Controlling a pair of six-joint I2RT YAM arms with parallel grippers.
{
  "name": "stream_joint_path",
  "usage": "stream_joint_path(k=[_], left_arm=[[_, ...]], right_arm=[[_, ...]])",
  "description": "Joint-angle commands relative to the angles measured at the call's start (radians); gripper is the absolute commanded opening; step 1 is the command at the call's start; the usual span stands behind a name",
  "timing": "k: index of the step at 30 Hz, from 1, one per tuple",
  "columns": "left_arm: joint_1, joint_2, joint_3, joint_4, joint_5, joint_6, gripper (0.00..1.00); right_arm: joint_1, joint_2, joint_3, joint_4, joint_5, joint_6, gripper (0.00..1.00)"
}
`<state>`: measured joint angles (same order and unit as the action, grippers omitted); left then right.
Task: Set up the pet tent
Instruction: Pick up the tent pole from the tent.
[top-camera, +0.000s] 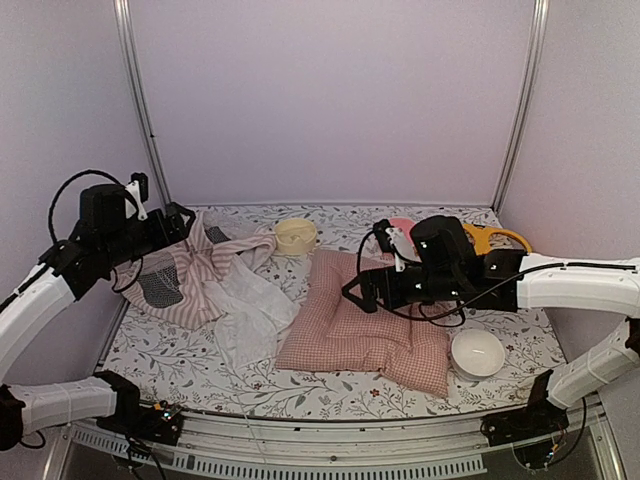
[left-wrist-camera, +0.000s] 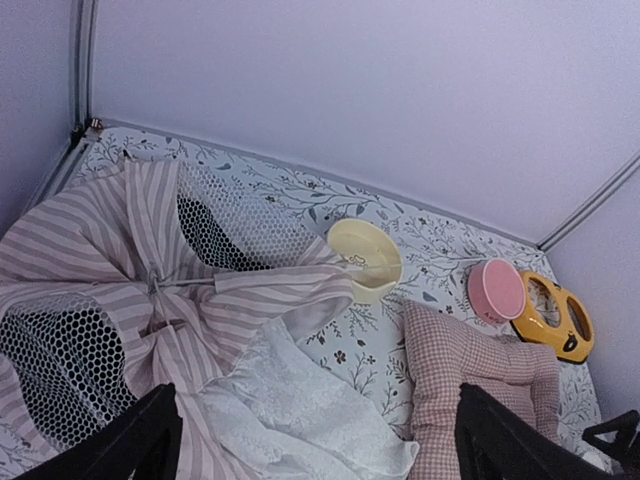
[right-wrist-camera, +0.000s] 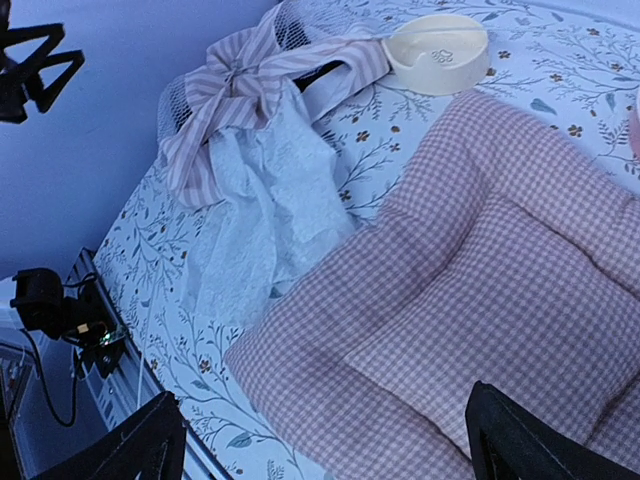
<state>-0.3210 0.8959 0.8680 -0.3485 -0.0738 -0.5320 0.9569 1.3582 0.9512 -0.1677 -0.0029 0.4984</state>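
The pet tent (top-camera: 190, 275) lies collapsed at the table's left, a heap of pink-and-white striped fabric with black mesh showing. Its white sheer curtain (top-camera: 250, 310) spills toward the front. My left gripper (top-camera: 162, 202) hovers open above the tent's back left part and holds nothing. In the left wrist view the tent (left-wrist-camera: 120, 260) and a thin white pole (left-wrist-camera: 190, 284) lie below the gripper (left-wrist-camera: 315, 445). My right gripper (top-camera: 368, 265) stands open over the pink checked cushion (top-camera: 370, 325) without touching it. The right wrist view shows that gripper (right-wrist-camera: 325, 445) above the cushion (right-wrist-camera: 470, 280), with the tent (right-wrist-camera: 235, 85) farther off.
A cream bowl (top-camera: 296, 236) sits just right of the tent near the back wall. A pink round dish (top-camera: 403, 227) and a yellow ring-shaped item (top-camera: 497, 238) lie at the back right. A white bowl (top-camera: 477, 352) stands at the front right beside the cushion.
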Motion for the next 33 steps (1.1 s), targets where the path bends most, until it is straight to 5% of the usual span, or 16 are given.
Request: stream_joint_path(k=[1,10,17,33], left_arm=[[0.013,0.012,-0.045,-0.011,0.027,-0.075,0.93],[0.013,-0.007,-0.181,-0.043,-0.058,-0.214,0.79],[-0.002,0.028,-0.164,-0.097,-0.103,-0.363,0.67],[-0.076,-0.104,-0.353,-0.068,0.012,-0.392,0.71]], right_arm=[[0.097,0.004,0.011,-0.035,-0.038,0.021,1.0],[0.199,0.001,-0.13,0.105,-0.168,0.02,0.97],[0.198,0.035,-0.092,0.081,-0.199,-0.081,0.96],[0.348,0.275,-0.009,0.201,-0.28,0.059,0.86]])
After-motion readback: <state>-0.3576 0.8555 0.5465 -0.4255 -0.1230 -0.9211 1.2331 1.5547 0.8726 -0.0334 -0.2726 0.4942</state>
